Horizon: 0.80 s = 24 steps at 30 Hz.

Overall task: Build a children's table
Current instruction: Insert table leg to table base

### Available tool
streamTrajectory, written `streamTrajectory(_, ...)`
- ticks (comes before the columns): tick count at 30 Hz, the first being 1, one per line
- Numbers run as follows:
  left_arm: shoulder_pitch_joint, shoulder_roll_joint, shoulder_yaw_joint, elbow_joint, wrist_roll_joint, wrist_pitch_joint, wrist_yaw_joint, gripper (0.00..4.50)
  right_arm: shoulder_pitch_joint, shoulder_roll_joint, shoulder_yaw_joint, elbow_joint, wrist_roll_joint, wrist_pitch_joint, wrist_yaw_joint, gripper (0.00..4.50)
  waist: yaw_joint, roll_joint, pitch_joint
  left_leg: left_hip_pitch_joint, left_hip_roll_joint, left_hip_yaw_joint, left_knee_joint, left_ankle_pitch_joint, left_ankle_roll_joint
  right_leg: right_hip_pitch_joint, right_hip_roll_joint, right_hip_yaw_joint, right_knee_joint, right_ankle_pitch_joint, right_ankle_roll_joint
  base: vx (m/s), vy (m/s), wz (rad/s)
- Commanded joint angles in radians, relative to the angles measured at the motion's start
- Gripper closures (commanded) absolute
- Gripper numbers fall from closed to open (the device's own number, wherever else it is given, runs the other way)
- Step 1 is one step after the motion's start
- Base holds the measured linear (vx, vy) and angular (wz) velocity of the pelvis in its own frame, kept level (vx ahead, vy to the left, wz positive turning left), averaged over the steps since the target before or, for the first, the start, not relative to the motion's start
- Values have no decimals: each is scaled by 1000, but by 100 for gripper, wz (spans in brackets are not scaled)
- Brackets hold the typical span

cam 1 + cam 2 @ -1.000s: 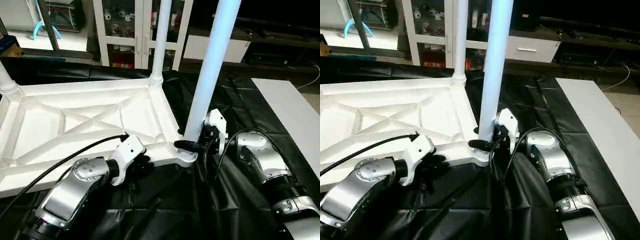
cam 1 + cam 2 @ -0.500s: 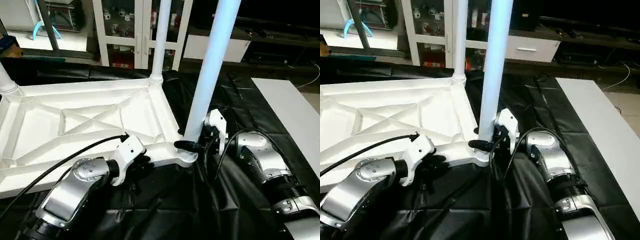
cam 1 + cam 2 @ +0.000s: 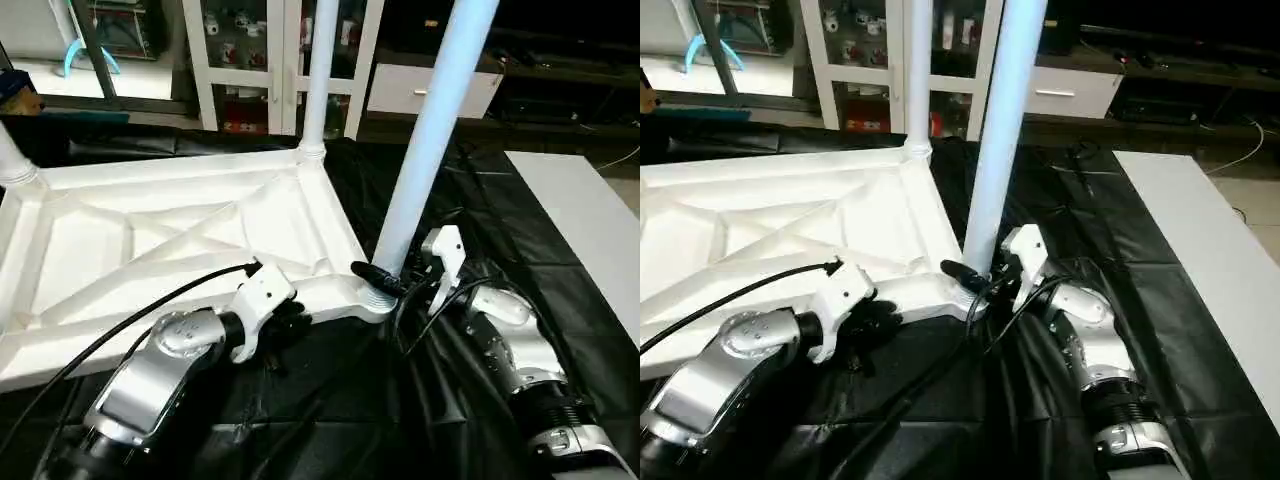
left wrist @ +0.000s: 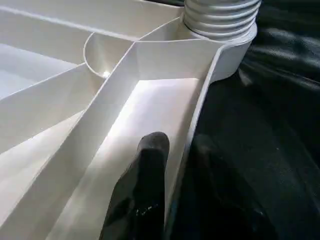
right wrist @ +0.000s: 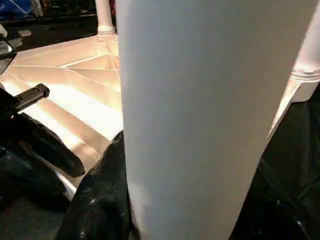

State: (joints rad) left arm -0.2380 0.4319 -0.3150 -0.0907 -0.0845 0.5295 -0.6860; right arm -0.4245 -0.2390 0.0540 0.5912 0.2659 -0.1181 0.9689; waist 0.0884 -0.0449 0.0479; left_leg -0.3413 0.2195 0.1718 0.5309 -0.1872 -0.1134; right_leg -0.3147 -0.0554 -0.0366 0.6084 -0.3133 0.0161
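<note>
I can read no text, label, brand, number or sign anywhere in front of me.

Right gripper [image 3: 385, 283] clamps the base of the near leg [image 3: 432, 140], which leans away above it in the corner socket [image 3: 372, 298]. Left gripper [image 3: 290, 325] pinches the table top [image 3: 180, 235] rim just beside that socket.
</note>
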Motion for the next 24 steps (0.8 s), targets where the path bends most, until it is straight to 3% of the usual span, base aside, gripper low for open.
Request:
streamTrajectory(1,-14,-14,-14,37,18,-12,16,392,87,-22,48,142,-88,72,-8,261,-13,26,-16,3,18,-2,-50,-117,5,-5,-51,39,-69,277,-152,0,0,0)
streamTrajectory(4,-23,-25,-14,48,25,-13,20,392,94,-22,46,145,-90,52,-37,261,-13,25,-15,6,18,-2,-51,-141,-3,-6,-52,37,-70,260,-150,0,0,0)
streamTrajectory(5,-25,-35,-14,49,26,-5,29,392,101,-12,29,149,-87,38,-82,261,-13,20,-12,5,19,-2,-53,-155,-3,-6,-53,38,-72,225,-149,0,0,0)
streamTrajectory(9,-22,-56,-2,48,29,25,72,392,103,22,0,156,-92,5,-188,261,-15,21,-8,4,24,-5,-62,-217,-15,-11,-59,41,-79,82,-150,0,0,0)
streamTrajectory(12,-25,-84,11,51,36,55,120,392,87,56,-18,167,-92,-8,-254,261,-21,20,-7,2,25,-5,-64,-227,-17,-14,-61,43,-80,46,-156,0,0,0)
streamTrajectory(13,-26,-107,22,53,41,72,152,392,70,81,-25,177,-96,-22,-306,261,-23,15,-9,2,24,-5,-63,-215,-18,-13,-60,43,-81,50,-157,0,0,0)
streamTrajectory(16,-31,-141,40,58,52,93,197,392,50,103,-29,189,-107,-36,-376,261,-32,16,-14,-1,21,-4,-56,-162,-12,-8,-59,43,-73,128,-164,0,0,0)
streamTrajectory(17,-38,-165,53,61,63,115,234,392,41,112,-28,201,-118,-40,-419,261,-35,13,-21,-4,17,-4,-45,-79,-1,1,-53,41,-62,261,-160,0,0,0)
streamTrajectory(19,-46,-183,62,67,71,125,264,392,33,119,-26,214,-129,-50,-451,261,-37,14,-23,-7,12,-4,-36,-10,15,2,-48,36,-53,392,-156,0,0,0)
streamTrajectory(24,-65,-230,78,82,99,144,344,392,9,156,-35,239,-159,-99,-557,261,-45,15,-22,-7,13,-5,-37,-61,0,3,-52,34,-55,353,-155,0,0,0)
